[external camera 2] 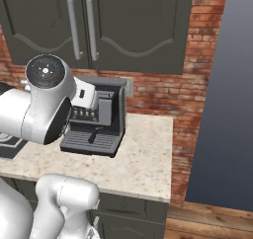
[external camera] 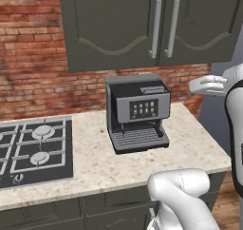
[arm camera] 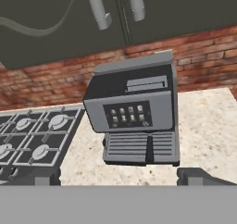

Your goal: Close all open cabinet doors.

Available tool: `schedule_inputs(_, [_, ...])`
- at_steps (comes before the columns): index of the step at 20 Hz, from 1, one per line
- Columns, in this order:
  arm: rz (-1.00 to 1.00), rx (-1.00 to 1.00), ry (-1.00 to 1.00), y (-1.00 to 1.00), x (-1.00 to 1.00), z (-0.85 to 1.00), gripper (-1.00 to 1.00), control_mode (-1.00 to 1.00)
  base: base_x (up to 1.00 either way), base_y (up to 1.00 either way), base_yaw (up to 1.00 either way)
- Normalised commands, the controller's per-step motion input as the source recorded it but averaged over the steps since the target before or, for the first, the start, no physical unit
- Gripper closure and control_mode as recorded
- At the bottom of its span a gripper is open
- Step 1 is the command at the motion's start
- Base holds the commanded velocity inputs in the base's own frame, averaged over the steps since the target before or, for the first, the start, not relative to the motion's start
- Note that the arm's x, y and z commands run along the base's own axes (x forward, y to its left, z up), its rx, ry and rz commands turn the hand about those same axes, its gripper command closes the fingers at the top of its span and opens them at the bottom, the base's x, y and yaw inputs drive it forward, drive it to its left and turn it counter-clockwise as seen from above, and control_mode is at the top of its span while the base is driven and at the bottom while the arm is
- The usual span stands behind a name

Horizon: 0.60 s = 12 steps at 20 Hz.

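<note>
Two dark grey-green cabinet doors hang on the brick wall above the counter, the left door (external camera: pixel 111 27) and the right door (external camera: pixel 204 22). Their silver bar handles (external camera: pixel 155 25) meet at the middle seam. In the right base view the left door (external camera 2: pixel 37 23) and right door (external camera 2: pixel 141 28) look flush with each other. The hand view shows their lower edges and handle ends (arm camera: pixel 99 10). My gripper (arm camera: pixel 121 177) is open, fingertips (arm camera: pixel 199 176) wide apart with nothing between, held in the air in front of the coffee machine and below the doors. The white hand (external camera: pixel 208 85) shows at the right.
A grey coffee machine (external camera: pixel 137 111) stands on the speckled counter (external camera: pixel 190 143) under the doors. A gas hob (external camera: pixel 35 150) lies to its left. The counter ends at the right, beside a blue-grey wall (external camera 2: pixel 227 95). Drawer fronts (external camera: pixel 118 198) run below.
</note>
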Motion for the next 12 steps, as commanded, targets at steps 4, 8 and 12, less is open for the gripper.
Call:
schedule_inputs(4, [0.0,0.0,0.0,0.0,0.0,0.0,-1.0,1.0,-0.25,0.0,-0.01])
schedule_inputs(8, [0.0,0.0,0.0,0.0,0.0,0.0,-1.0,1.0,-0.24,0.03,-0.38])
schedule_inputs(12, [0.0,0.0,0.0,0.0,0.0,0.0,-1.0,1.0,-0.13,0.1,-0.74])
